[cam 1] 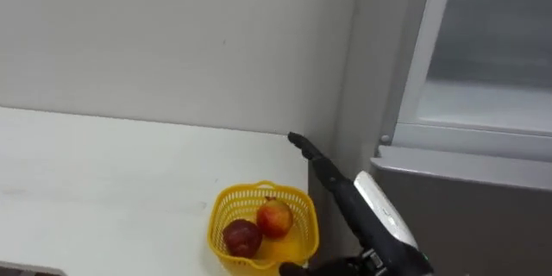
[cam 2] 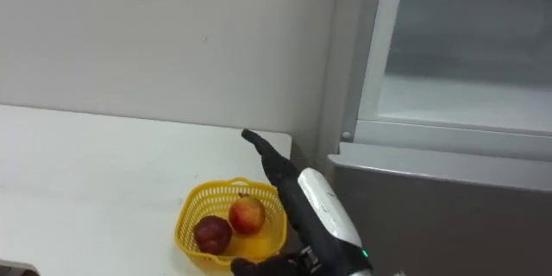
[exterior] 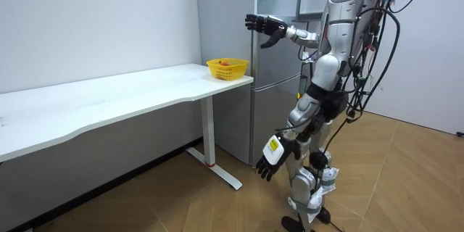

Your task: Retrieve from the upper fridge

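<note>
Black fingers of the right hand [cam 1: 332,177] reach out straight, released and empty, over the corner of the surface [cam 1: 103,181] beside the fridge [cam 1: 466,207]. Just below, a yellow basket [cam 1: 226,203] holds two red fruits [cam 1: 274,218]. The left hand [exterior: 270,161] hangs relaxed by the thigh.

The right hand [cam 1: 332,177] is cut at its thumb by the bottom edge; the fridge [cam 1: 466,203] runs off top and right, its inside blurred

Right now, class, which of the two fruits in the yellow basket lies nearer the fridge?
The lighter red-and-yellow fruit; the dark red fruit sits farther left, away from the fridge.
</note>
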You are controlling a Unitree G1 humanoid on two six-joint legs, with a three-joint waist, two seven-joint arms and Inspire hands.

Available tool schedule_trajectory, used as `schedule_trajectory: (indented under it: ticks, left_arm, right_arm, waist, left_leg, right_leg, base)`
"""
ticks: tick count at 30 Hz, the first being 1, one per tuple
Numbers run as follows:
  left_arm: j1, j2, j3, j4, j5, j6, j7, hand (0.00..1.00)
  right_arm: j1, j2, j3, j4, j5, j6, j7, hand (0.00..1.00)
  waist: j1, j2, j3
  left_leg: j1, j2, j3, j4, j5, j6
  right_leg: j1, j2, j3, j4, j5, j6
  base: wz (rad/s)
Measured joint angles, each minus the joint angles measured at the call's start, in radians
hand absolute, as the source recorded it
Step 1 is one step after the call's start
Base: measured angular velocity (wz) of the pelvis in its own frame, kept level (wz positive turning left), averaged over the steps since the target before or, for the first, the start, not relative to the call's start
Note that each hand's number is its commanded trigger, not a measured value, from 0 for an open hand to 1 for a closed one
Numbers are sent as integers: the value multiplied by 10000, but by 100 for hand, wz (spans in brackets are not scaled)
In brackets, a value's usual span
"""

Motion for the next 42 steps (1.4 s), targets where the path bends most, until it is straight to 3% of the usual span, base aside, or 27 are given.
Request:
schedule_trajectory:
  ticks: [8,11,15,19,25,31,34,42]
  left_arm:
    - [218,-126,-167,359,-14,-10,243,0]
    - [351,-203,-167,353,-15,-23,244,0]
    - [435,-250,-168,313,-21,-62,249,0]
    - [544,-253,-180,183,-14,-144,263,0]
    - [646,-264,-208,75,-119,-280,467,0]
    - [684,-260,-199,-31,-412,-301,484,0]
    - [650,-261,-199,-13,-418,-320,782,0]
    - [826,-268,-146,-174,-1015,-357,1074,0]
  right_arm:
    - [846,50,-678,-894,-54,-148,-661,0]
    - [1280,242,-843,-1047,-10,-408,-754,0]
    - [1710,457,-871,-1198,63,-467,-765,0]
    - [2555,456,-921,-1120,97,-621,-1014,0]
    - [3740,461,-1709,-264,1670,-594,-1161,0]
    - [4162,585,-2245,335,3211,-608,-1169,0]
    - [4331,804,-2338,1423,4125,-602,-1558,0]
    - [4405,883,-2942,3424,7297,-380,-2689,0]
  waist:
    - [-604,393,3]
    - [-725,461,-1]
    - [-902,510,-40]
    - [-1067,499,-41]
    - [-1524,543,-29]
    - [-1909,644,-13]
    - [-2006,644,-11]
    - [-2303,728,1]
  left_leg:
    - [-13,8,124,-51,-5,10]
    - [99,27,234,-103,-7,8]
    - [138,41,347,-221,-7,8]
    - [286,64,515,-336,-8,7]
    - [273,77,782,-368,-21,28]
    - [334,140,1135,-383,-68,10]
    - [303,172,1195,-367,-94,-12]
    - [345,162,1297,-401,-111,-15]
  right_leg:
    - [-170,8,81,-28,2,4]
    - [-171,63,297,-26,2,3]
    - [-170,81,391,-55,2,4]
    - [-178,118,603,-6,-2,6]
    - [-335,153,885,49,5,25]
    - [-447,223,1139,148,7,22]
    - [-518,274,1266,163,19,1]
    - [-525,287,1355,238,-32,17]
  base:
    - [-3]
    - [-9]
    - [-10]
    - [-14]
    - [-15]
    - [-14]
    - [-13]
    - [-3]
